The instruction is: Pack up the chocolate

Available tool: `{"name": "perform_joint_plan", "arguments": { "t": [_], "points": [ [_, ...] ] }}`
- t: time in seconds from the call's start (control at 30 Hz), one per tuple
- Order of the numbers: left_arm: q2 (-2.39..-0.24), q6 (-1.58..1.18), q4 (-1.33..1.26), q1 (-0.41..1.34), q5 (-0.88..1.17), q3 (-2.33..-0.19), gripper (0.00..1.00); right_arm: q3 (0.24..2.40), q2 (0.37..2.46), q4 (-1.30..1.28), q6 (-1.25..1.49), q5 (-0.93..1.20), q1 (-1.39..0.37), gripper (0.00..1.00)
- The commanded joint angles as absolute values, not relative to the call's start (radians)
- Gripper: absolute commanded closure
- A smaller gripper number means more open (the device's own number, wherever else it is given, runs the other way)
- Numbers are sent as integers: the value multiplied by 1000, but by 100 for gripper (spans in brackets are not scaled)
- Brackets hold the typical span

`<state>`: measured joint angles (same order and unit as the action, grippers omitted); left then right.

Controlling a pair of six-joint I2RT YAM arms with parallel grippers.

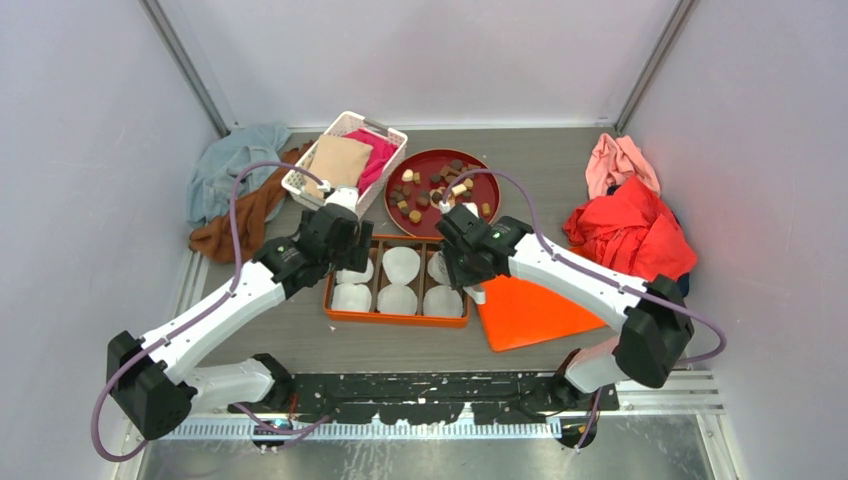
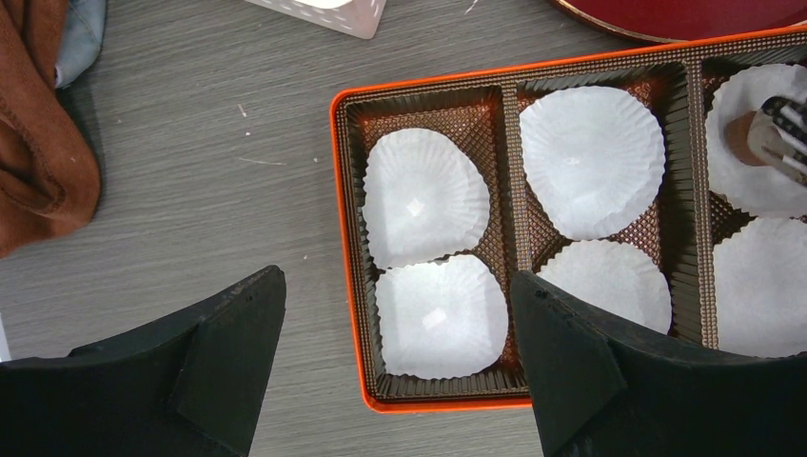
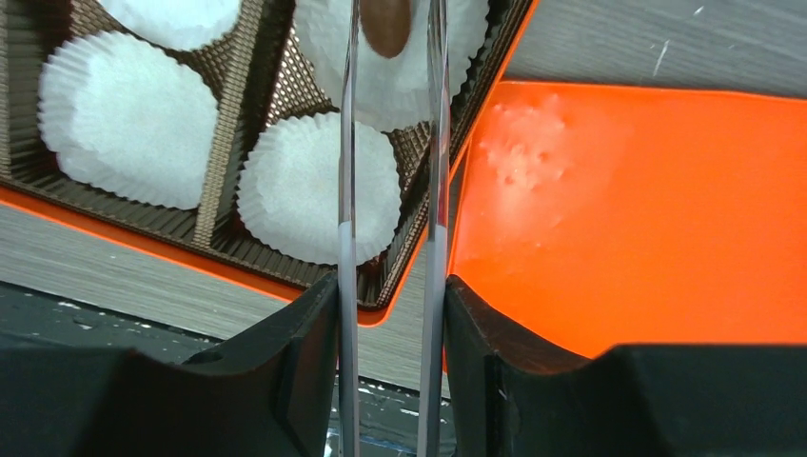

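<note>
Right gripper (image 3: 390, 307) is part open on clear tweezers (image 3: 434, 143), which are open around one brown chocolate (image 3: 385, 23) at the far-right paper cup (image 3: 462, 57) of the orange box (image 2: 336, 238). Five cups look empty, so you have most of the red plate (image 1: 398, 172) left to pack. Left gripper (image 2: 398, 286) is released over the box's left end. Divider walls crowd the tweezers, and the lid (image 3: 647, 209) lies just beside the box.

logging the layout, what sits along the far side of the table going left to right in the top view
blue-grey cloth → white basket → red plate holding the chocolate → pink cloth
</note>
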<state>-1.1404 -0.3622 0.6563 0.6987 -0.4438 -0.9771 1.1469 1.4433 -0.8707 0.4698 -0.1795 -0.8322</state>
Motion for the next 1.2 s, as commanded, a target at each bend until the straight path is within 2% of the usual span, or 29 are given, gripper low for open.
{"name": "perform_joint_plan", "arguments": {
  "t": [0.0, 0.17, 0.3, 0.5, 0.77, 1.17],
  "points": [
    [-1123, -374, 637, 701, -442, -981, 12, 1257, 1352, -905, 463, -234, -838, 54],
    [-1135, -374, 631, 702, -436, -986, 12, 1301, 1341, -930, 451, -244, -837, 57],
    [-1137, -373, 631, 701, -435, -988, 12, 1311, 1336, -901, 439, -297, -837, 68],
    [-1134, -370, 639, 701, -434, -991, 12, 1342, 1400, -842, 371, -352, -798, 72],
    [-1124, -365, 644, 701, -450, -988, 12, 1377, 1508, -752, 299, -286, -645, 70],
    [-1152, -357, 642, 701, -468, -993, 12, 1438, 1673, -681, 242, -279, -585, 59]
  ]
}}
